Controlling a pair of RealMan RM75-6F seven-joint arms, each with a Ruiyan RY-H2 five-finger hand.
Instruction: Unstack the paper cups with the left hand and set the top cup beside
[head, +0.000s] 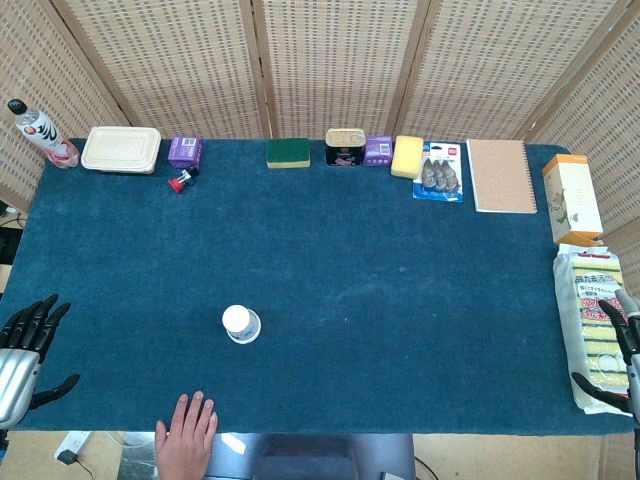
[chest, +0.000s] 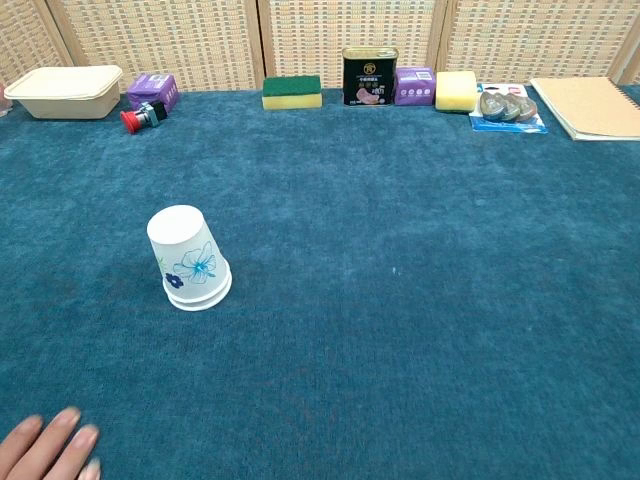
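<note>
Clearly nothing is started: the stacked paper cups (chest: 190, 260) sit upside down on the bench (head: 400, 300), while the left hand (head: 25, 345) waits empty, fingers spread, well apart; reaching over comes next.

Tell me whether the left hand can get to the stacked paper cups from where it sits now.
Probably yes. The left hand sits open at the table's left edge, and only bare blue cloth lies between it and the upturned paper cups. A person's hand rests on the near edge, off that path.
</note>
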